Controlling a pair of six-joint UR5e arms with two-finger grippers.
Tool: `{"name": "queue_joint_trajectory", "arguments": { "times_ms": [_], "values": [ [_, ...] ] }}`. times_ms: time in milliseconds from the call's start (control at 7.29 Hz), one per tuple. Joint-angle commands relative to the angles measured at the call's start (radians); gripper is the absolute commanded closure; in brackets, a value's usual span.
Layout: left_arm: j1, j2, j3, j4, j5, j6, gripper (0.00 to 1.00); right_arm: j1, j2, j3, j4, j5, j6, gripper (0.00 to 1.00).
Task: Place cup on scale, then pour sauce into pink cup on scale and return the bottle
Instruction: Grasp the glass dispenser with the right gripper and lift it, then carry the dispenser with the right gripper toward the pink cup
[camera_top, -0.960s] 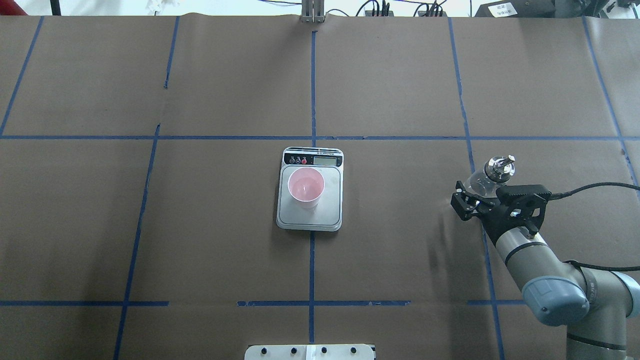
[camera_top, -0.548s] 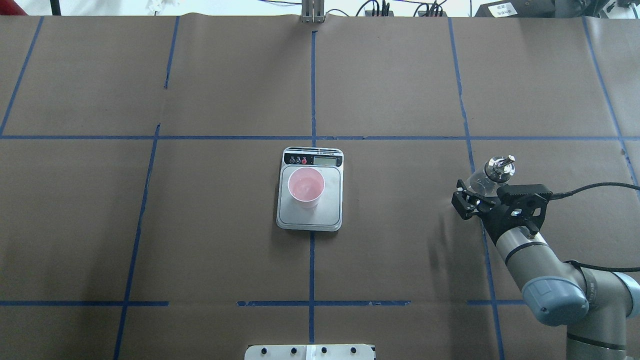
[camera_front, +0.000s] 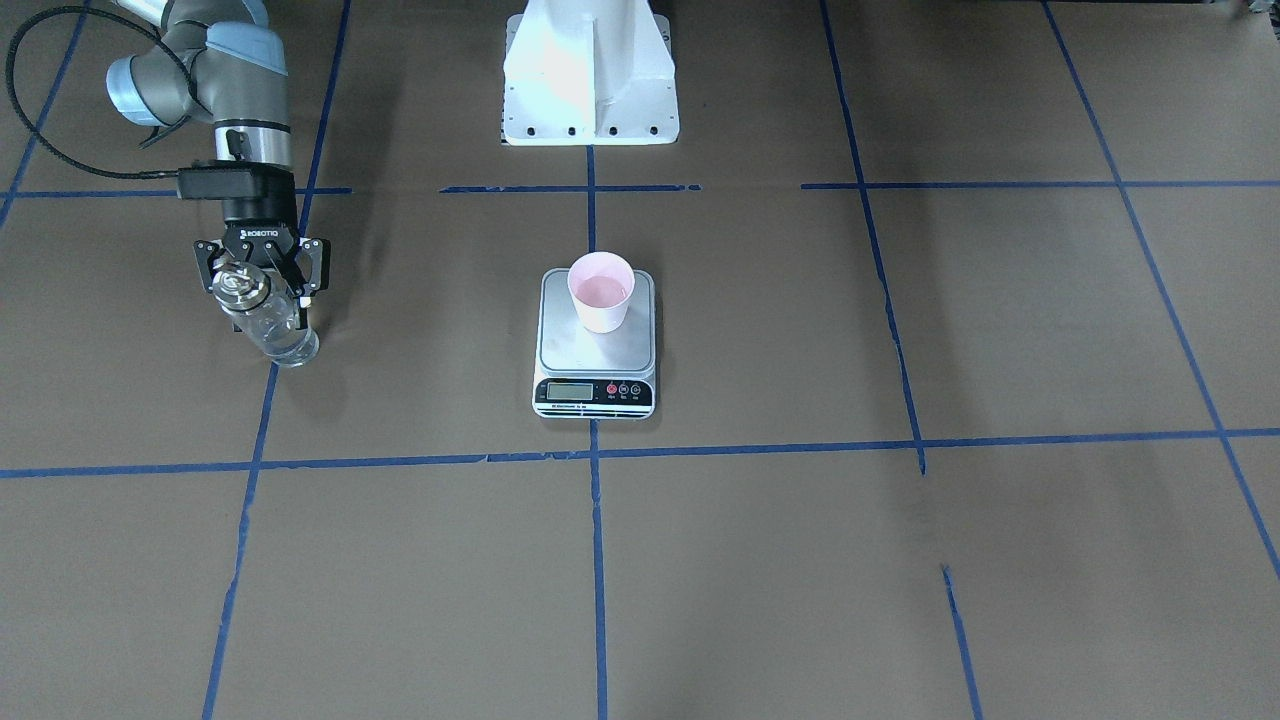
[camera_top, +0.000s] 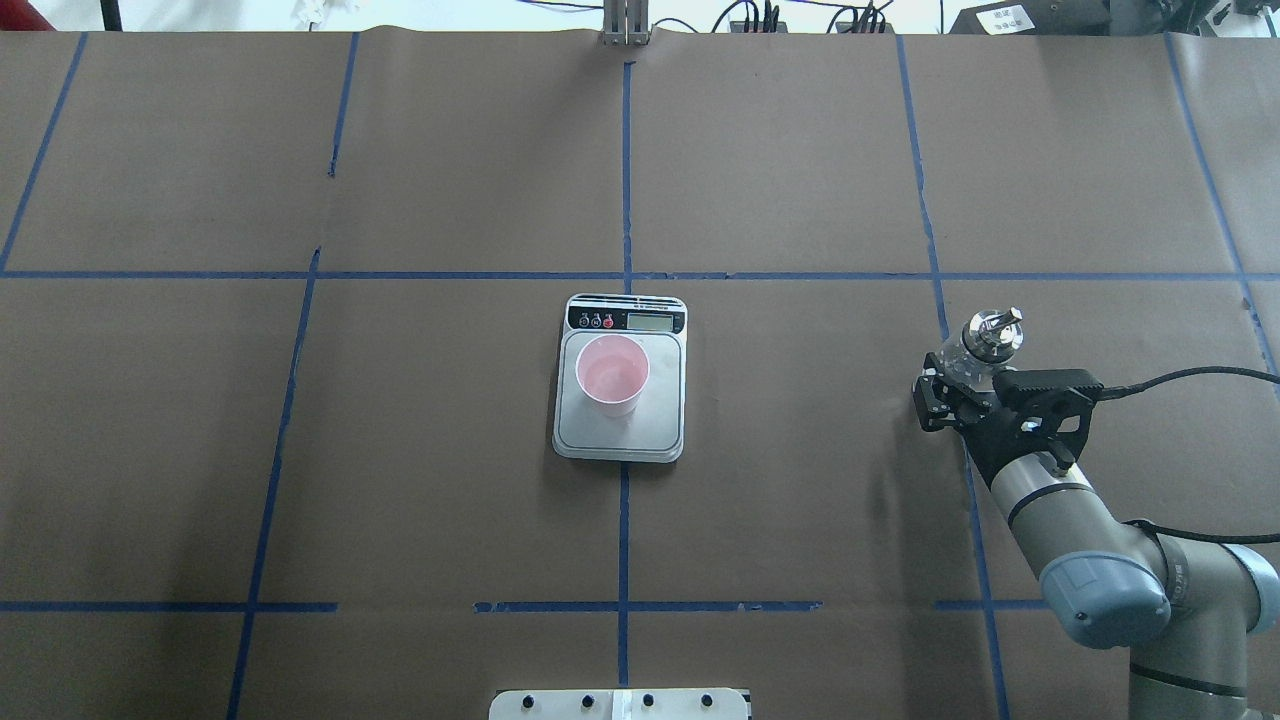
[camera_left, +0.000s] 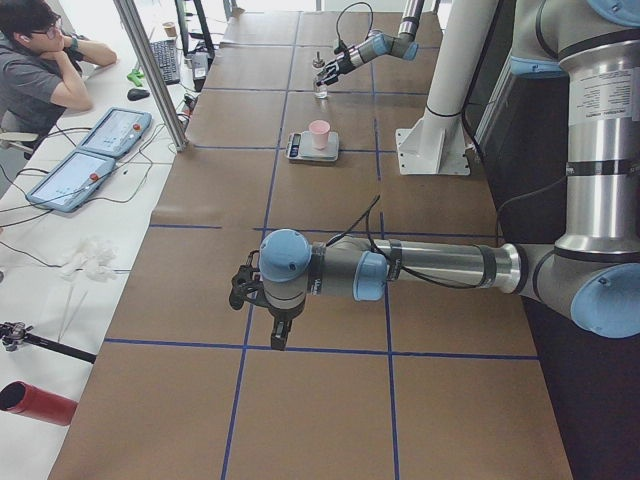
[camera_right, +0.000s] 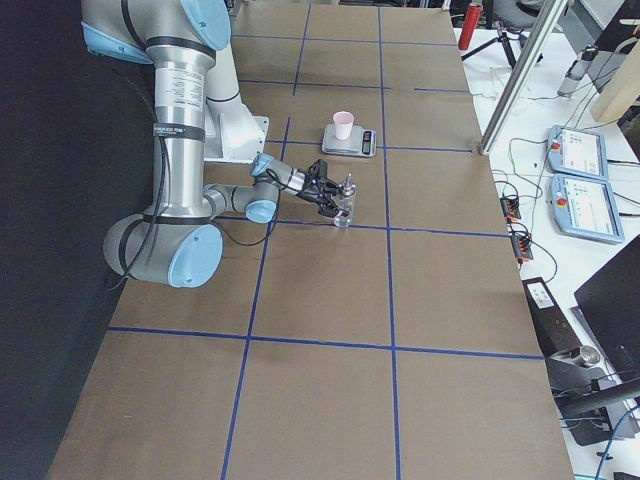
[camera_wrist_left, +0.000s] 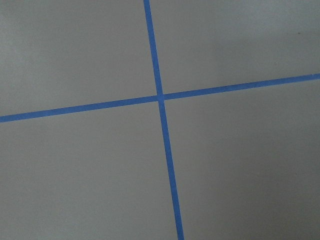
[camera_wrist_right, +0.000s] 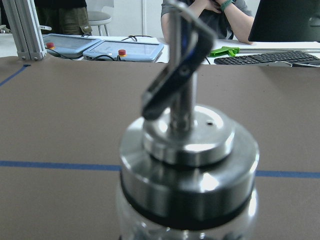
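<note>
The right gripper (camera_front: 260, 283) is clamped on the bottle (camera_top: 988, 335) near the overhead view's right edge, at mid-height. Since a second ago the bottle has come straighter: its silver cap has drawn slightly left while the visible finger edged right (a small change). The cup (camera_top: 612, 372) sits unmoved on the scale (camera_top: 620, 435) at frame centre. The left gripper (camera_left: 243, 290) shows only in the left side view, so I cannot tell whether it is open or closed.

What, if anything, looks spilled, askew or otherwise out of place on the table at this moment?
Nothing stands out. The cup stands upright on the scale, and no puddle shows on the platform or the table around it. The right gripper holds the bottle well to one side, apart from the scale.
</note>
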Motion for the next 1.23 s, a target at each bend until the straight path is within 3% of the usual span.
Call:
{"name": "queue_joint_trajectory", "arguments": {
  "times_ms": [0, 274, 411, 548, 823, 1097],
  "values": [
    [0.000, -0.001, -0.002, 0.000, -0.001, 0.000, 0.00, 0.005, 0.002, 0.003, 0.006, -0.001, 0.001, 1.00],
    [0.000, 0.000, 0.000, 0.000, -0.002, 0.000, 0.00, 0.025, 0.000, 0.013, 0.020, -0.023, -0.058, 1.00],
    [0.000, 0.000, -0.002, 0.000, -0.002, 0.000, 0.00, 0.028, 0.032, 0.013, 0.017, -0.055, -0.221, 1.00],
    [0.000, 0.000, 0.000, 0.000, -0.002, 0.002, 0.00, 0.028, 0.069, 0.009, 0.011, -0.076, -0.256, 1.00],
    [0.000, 0.000, 0.000, 0.000, -0.004, 0.000, 0.00, 0.026, 0.182, 0.000, 0.009, -0.077, -0.374, 1.00],
    [0.000, 0.000, 0.000, 0.000, -0.005, 0.002, 0.00, 0.040, 0.197, 0.000, 0.007, -0.063, -0.393, 1.00]
  ]
}}
